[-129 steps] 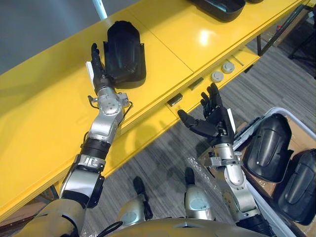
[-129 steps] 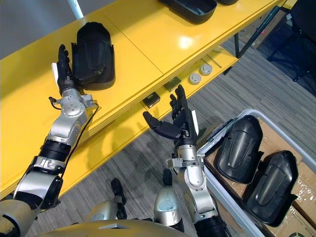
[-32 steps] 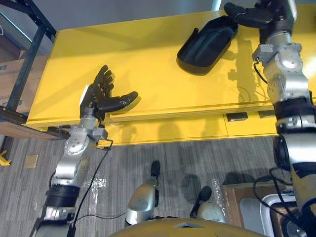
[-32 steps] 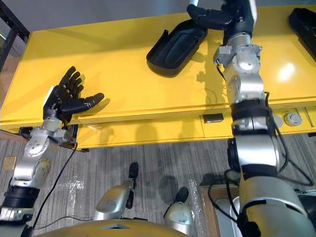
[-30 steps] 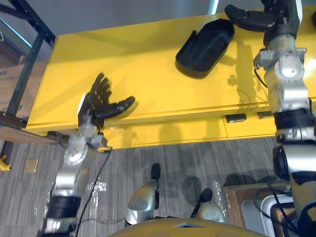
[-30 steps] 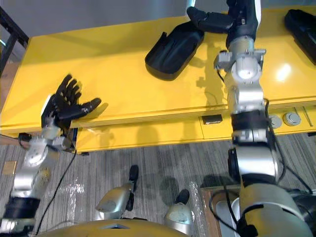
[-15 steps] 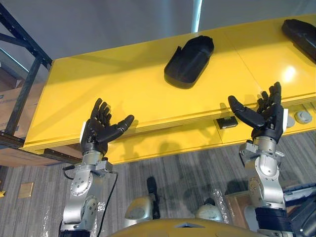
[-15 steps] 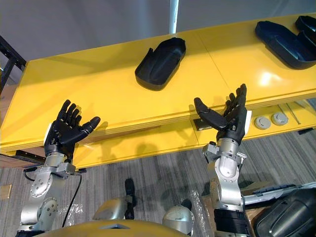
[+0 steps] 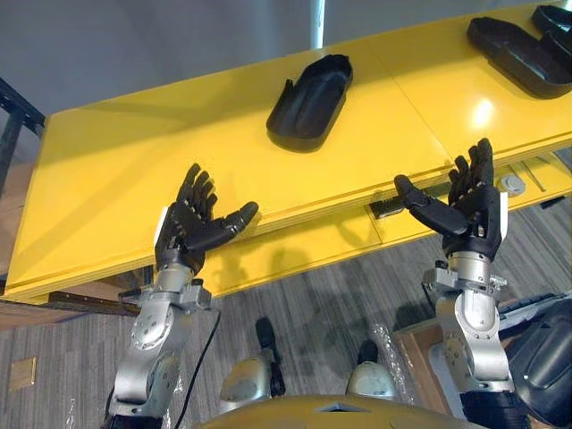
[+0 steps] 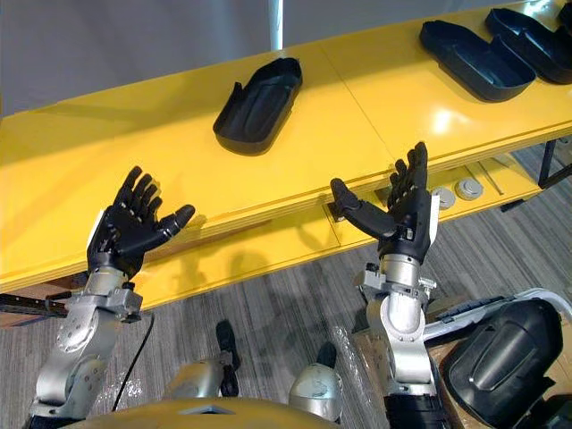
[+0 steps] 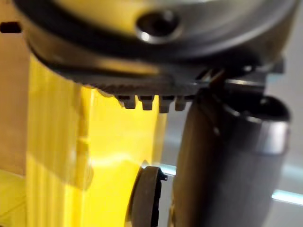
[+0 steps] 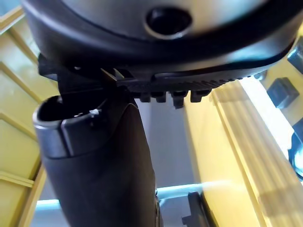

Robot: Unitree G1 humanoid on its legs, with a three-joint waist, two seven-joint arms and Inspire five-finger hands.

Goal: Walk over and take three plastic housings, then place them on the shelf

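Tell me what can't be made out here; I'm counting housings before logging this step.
- Far housings at the shelf's right end: eye views' edge cuts them, count unsure.
- Bin housing: lower right edge cuts it and the bin.
- Dark round thing past the left hand, left wrist view: too blurred to identify.

- Left eye view, right eye view: stereo pair on the head, set high and facing steeply down. Both cover the yellow shelf (image 9: pixel 134 152), the black plastic housing (image 9: pixel 308 94) lying on it, the left hand (image 9: pixel 183 234), the right hand (image 9: pixel 474 228) and the grey floor (image 9: pixel 313 295). The right eye view takes in more on the robot's right.
- Left wrist view: very close, looking along the left hand towards the shelf's yellow face.
- Right wrist view: very close, looking along the right hand towards the same yellow shelf.
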